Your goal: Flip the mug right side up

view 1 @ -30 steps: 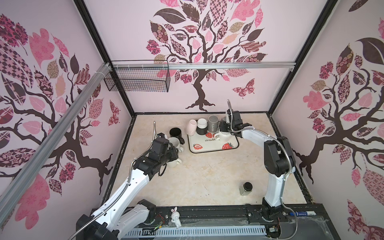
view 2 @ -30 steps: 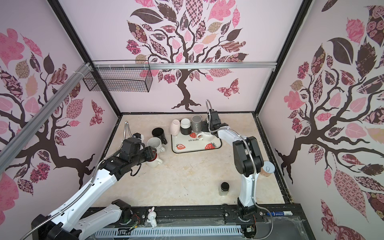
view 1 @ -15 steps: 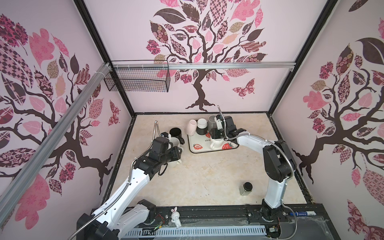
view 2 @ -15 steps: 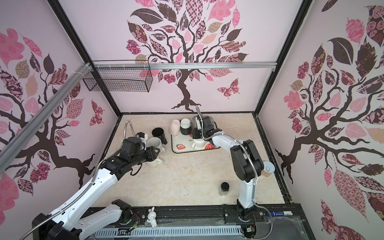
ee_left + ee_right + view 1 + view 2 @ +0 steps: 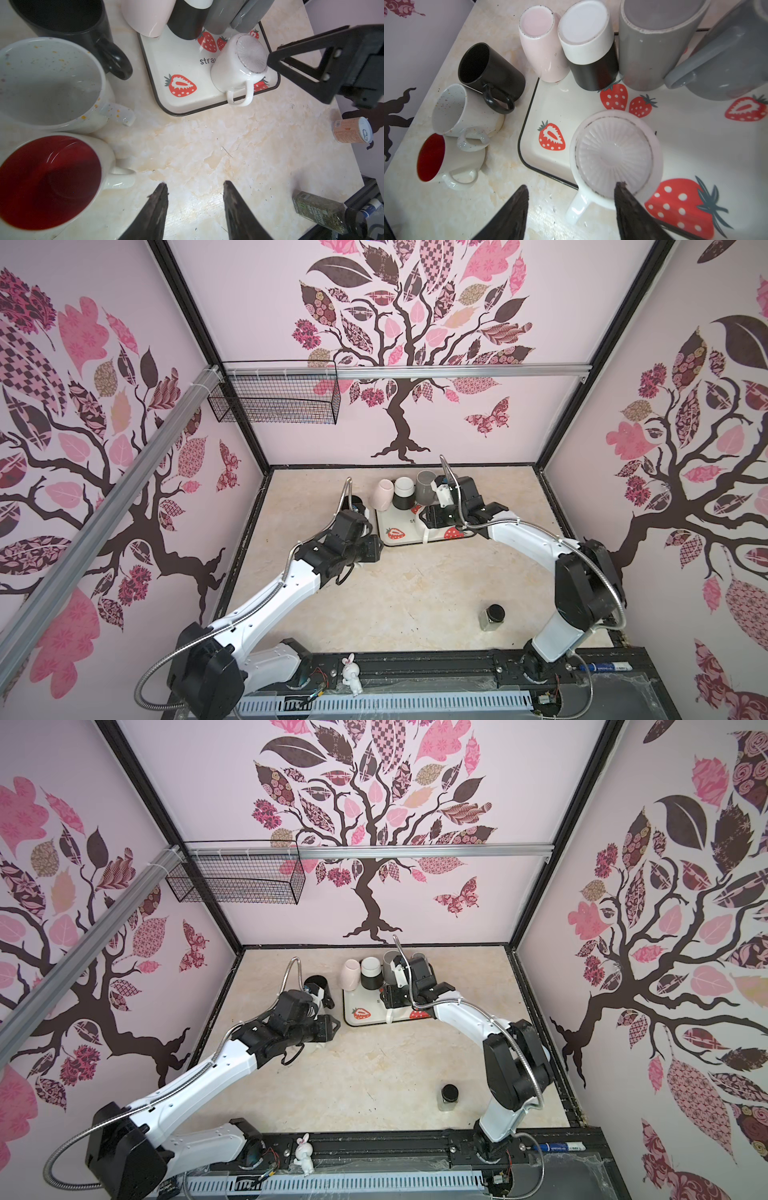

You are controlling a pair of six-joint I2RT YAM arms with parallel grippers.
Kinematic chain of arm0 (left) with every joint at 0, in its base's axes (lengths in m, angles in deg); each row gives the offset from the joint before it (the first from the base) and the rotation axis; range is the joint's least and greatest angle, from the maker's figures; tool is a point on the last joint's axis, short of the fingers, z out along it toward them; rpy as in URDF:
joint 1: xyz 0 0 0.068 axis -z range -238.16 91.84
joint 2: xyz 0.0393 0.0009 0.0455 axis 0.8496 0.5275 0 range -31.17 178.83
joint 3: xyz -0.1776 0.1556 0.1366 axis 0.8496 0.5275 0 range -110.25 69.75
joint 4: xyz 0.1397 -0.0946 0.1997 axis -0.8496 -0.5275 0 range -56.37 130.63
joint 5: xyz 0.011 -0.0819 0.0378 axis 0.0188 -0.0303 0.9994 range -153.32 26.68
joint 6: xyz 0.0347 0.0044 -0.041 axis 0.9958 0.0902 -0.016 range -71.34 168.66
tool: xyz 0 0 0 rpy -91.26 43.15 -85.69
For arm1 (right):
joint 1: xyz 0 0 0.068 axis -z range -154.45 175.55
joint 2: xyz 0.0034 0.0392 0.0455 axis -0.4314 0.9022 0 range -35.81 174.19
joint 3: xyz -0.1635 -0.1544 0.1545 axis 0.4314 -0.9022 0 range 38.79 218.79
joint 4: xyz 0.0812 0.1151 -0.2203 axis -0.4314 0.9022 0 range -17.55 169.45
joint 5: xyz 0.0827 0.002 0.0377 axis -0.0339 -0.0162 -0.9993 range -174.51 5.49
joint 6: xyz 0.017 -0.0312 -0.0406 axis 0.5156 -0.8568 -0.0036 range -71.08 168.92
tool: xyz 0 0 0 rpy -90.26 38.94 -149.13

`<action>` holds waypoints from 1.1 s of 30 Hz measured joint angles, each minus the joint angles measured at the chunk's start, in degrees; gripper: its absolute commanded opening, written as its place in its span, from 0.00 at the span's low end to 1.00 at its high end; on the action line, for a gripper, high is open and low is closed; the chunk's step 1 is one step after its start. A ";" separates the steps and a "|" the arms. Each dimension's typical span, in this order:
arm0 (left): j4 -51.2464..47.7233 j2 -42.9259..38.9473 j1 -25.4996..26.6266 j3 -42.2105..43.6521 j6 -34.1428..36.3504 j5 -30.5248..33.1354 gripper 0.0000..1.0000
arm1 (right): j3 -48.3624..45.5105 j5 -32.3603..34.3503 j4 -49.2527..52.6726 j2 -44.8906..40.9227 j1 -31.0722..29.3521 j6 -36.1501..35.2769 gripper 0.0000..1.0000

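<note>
The mug (image 5: 614, 158) is white and stands upside down on the front edge of the strawberry tray (image 5: 560, 104), ribbed base up. Its handle (image 5: 578, 207) juts over the rim toward the table. My right gripper (image 5: 571, 185) hovers open just above it. One fingertip is over the mug's base and the other over the table, with the handle between them. In both top views the right gripper (image 5: 436, 516) (image 5: 392, 996) hides most of the mug, and only the handle (image 5: 428, 536) shows. My left gripper (image 5: 195, 182) is open and empty over bare table, beside a red-lined mug (image 5: 49, 182).
Pink (image 5: 539, 41), black-and-white (image 5: 587, 41) and two grey cups (image 5: 654, 41) stand inverted at the tray's back. Black (image 5: 488, 66), speckled (image 5: 456, 110) and red-lined mugs stand upright left of the tray. A jar (image 5: 492, 616) stands front right and a can (image 5: 351, 129) lies by the right wall.
My right gripper has moved from the tray's back right toward its front, over the white mug, and its jaws have widened. My left gripper has shifted slightly right, off the upright mugs.
</note>
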 measured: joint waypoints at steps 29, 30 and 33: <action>-13.99 45.75 13.14 -43.34 4.20 13.92 0.51 | -27.96 -7.28 -13.25 -14.53 10.93 8.13 0.66; -14.03 46.25 13.11 -43.95 4.33 14.05 0.51 | -27.96 -7.45 -13.35 -14.53 10.93 8.17 0.66; -14.14 47.71 12.92 -45.20 4.70 14.62 0.50 | -27.96 -7.98 -13.68 -14.53 10.93 8.35 0.66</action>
